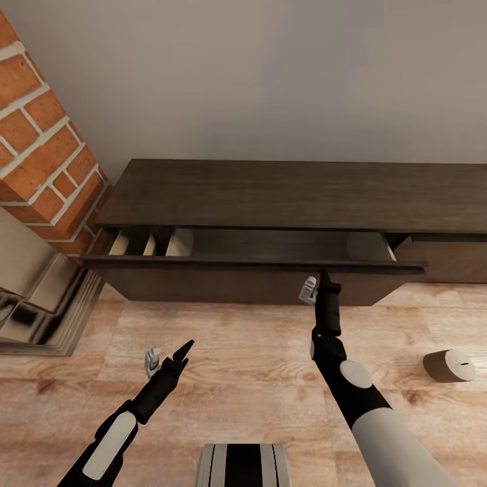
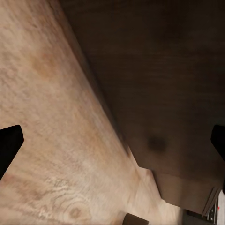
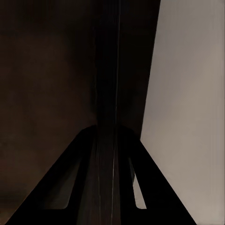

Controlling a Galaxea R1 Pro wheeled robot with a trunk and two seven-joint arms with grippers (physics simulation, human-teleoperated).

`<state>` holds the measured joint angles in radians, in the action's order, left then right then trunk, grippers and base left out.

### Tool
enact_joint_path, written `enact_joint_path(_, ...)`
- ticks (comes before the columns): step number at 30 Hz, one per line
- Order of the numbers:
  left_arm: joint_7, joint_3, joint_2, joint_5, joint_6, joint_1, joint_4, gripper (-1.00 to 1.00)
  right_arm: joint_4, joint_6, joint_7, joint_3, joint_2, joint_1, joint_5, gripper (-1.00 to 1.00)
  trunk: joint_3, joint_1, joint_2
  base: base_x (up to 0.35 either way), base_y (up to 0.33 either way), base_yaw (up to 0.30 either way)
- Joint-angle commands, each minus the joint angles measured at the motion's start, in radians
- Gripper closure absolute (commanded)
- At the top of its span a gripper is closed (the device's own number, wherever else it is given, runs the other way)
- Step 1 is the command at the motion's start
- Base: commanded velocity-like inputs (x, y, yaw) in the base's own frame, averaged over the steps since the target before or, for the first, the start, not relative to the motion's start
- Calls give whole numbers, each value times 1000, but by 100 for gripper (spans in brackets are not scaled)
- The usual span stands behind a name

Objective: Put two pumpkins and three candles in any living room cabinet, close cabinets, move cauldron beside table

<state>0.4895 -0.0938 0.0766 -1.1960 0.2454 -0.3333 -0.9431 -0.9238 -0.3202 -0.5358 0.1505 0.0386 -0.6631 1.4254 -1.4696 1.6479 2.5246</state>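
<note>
Here the step in hand looks like working the long drawer of the cabinet (image 1: 291, 193), which stands pulled out from the low dark unit against the wall. The right tool (image 1: 323, 276) sits at the top edge of the drawer front (image 1: 257, 265), and the right wrist view shows its two dark fingers (image 3: 70, 183) straddling that thin panel edge (image 3: 108, 93), one on each side and close against it, so I judge it closed on the drawer front. To do this well, the pull or push should run straight along the drawer's travel, square to the cabinet face, since the grip is right of the drawer's middle and a skewed force could rack it. The arm should stay level so the fingers do not slip off the narrow lip.

The pale inside walls (image 1: 179, 242) show at the drawer's left end; whether anything lies in it I cannot tell. One candle (image 1: 449, 365) lies on its side on the wooden floor (image 1: 243, 365), well to the right of the right arm and apart from the cabinet.

The left tool (image 1: 168, 357) hangs over the floor with fingers spread, holding nothing; its wrist view shows floor and the cabinet's dark face (image 2: 164, 84) between the wide-set tips.
</note>
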Motion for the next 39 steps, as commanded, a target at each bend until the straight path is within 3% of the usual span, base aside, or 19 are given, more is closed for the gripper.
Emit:
enact_joint_path(1, 0, 0, 0, 0, 0, 0, 0, -100, -50, -4, 6, -31, -1, 3, -4, 100, 0, 0, 0, 0, 0, 0)
enact_joint_path(10, 0, 0, 0, 0, 0, 0, 0, -100, -132, -5, 68, -31, -12, 43, -3, 100, 0, 0, 0, 0, 0, 0)
enact_joint_path(27, 0, 1, -1, 0, 0, 0, 0, -100, -151, -5, 73, -31, -15, 77, -2, 100, 0, 0, 0, 0, 0, 0)
enact_joint_path(39, 0, 0, -1, 1, 0, 0, 1, -100, -253, 2, 87, -31, -31, 175, 20, 100, 0, 0, 0, 0, 0, 0)
